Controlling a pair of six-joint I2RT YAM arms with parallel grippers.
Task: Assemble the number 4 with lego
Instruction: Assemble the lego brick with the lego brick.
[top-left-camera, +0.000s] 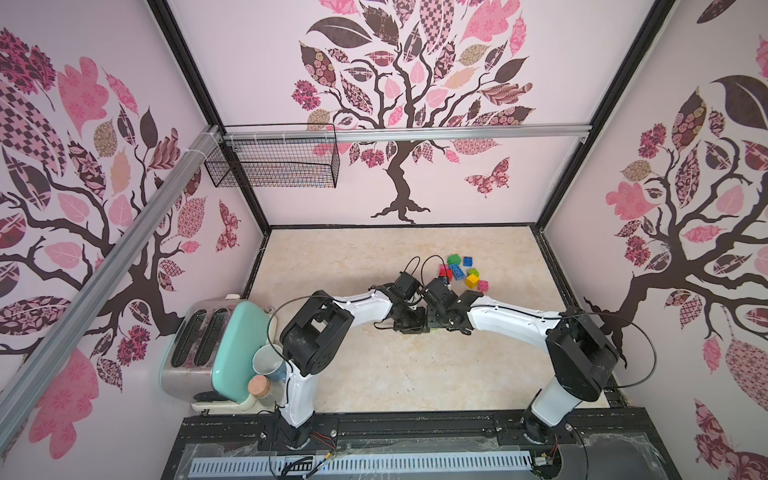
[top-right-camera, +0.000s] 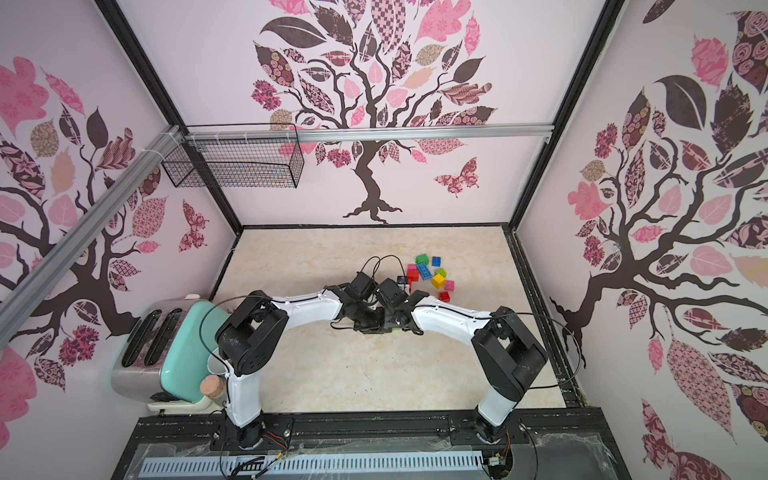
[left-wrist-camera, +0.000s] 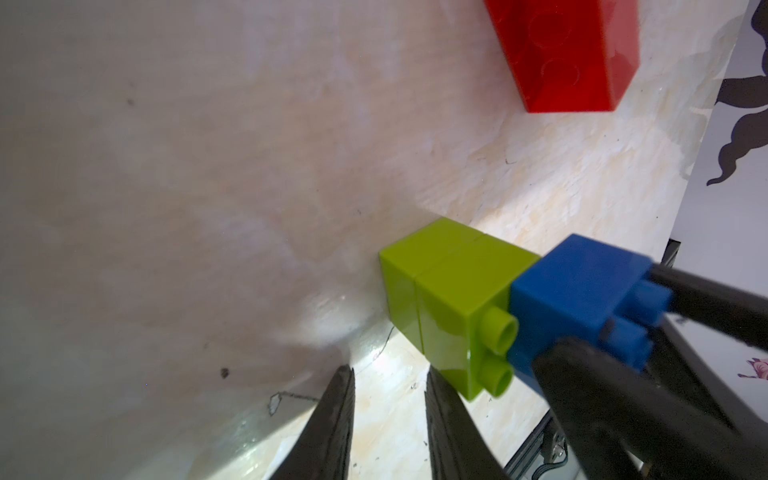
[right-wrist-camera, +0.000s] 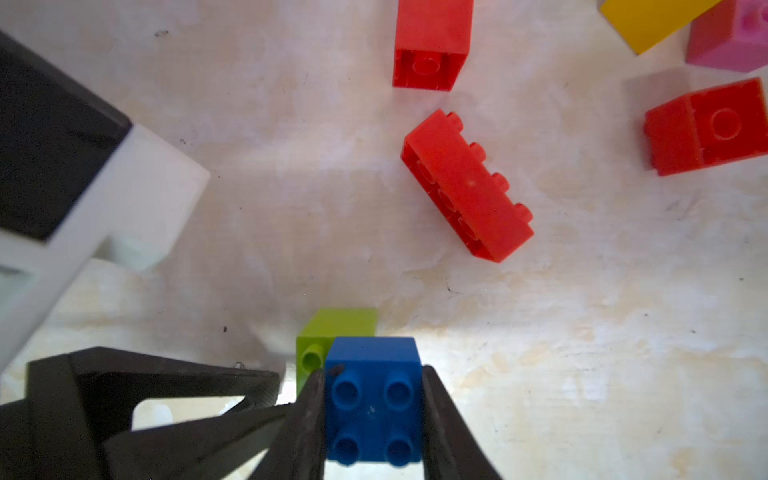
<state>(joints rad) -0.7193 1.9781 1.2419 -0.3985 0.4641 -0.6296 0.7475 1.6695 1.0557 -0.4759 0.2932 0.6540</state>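
In the right wrist view my right gripper (right-wrist-camera: 372, 372) is shut on a blue lego brick (right-wrist-camera: 374, 399), studs facing the camera. The blue brick (left-wrist-camera: 582, 291) sits offset against the studded end of two joined lime bricks (left-wrist-camera: 449, 299), leaving two lime studs bare. My left gripper (left-wrist-camera: 388, 372) is open just beside the lime pair, nothing between its fingers. Loose lego lies beyond: a long red brick (right-wrist-camera: 465, 187), two red bricks (right-wrist-camera: 432, 41) (right-wrist-camera: 706, 124), a yellow one (right-wrist-camera: 648, 20) and a pink one (right-wrist-camera: 731, 37). In both top views the wrists hide both grippers.
A cluster of loose bricks (top-left-camera: 461, 270) lies just behind the two wrists. A toaster (top-left-camera: 199, 353), a cup (top-left-camera: 268, 365) and a cork-stoppered jar (top-left-camera: 259, 386) stand at the left near the left arm's base. A wire basket (top-left-camera: 274, 162) hangs on the back wall.
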